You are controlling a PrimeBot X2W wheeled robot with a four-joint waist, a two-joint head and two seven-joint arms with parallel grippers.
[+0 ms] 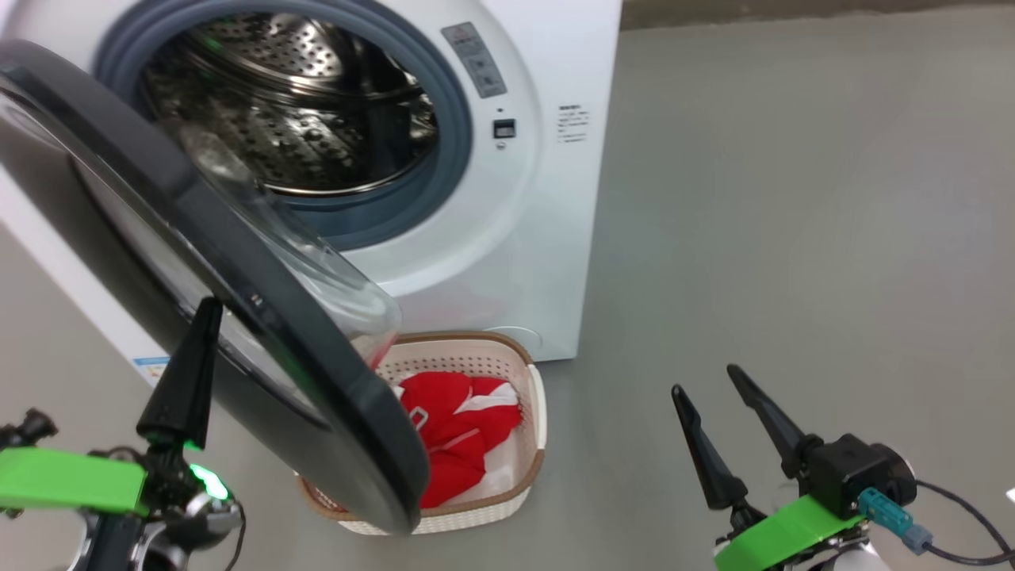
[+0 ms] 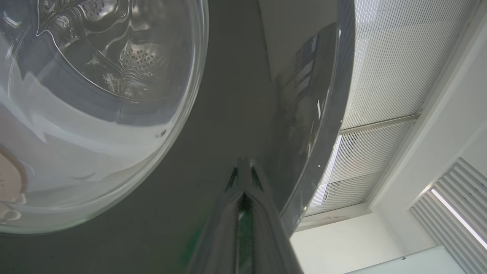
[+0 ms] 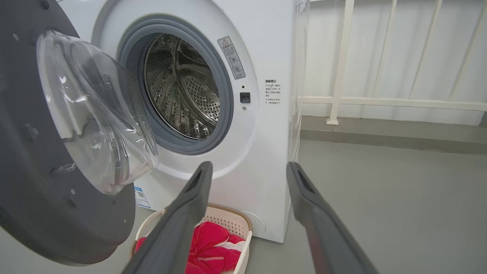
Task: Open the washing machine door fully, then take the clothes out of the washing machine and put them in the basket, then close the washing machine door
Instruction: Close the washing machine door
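Head view first. The washing machine door (image 1: 317,381) hangs half open on its left hinge, its free edge out over the basket (image 1: 476,345). The red and white clothes (image 1: 452,428) are piled in that basket, on the floor just in front of the washing machine (image 1: 547,238). The steel drum (image 1: 301,119) looks bare, so I judge closing is the step in hand. My left gripper (image 1: 208,313) has its jaws pinched together to a single point on the door's outer face. My right gripper (image 1: 706,379) sits low at the near right, jaws spread wide and holding nothing.

Left wrist view: the shut tip meets its own reflection in the glossy black rim, so I read it as touching. The clear glass bowl (image 2: 95,114) bulges off to the left. I want to push on the rim and not the glass, out toward the free edge, and follow the swing until the latch catches.

Right wrist view: wide jaws frame the machine's front, and the door's grey inner face and bowl stand on the left. The basket sits low enough for the door to pass above it, I think. I'll keep this arm back.
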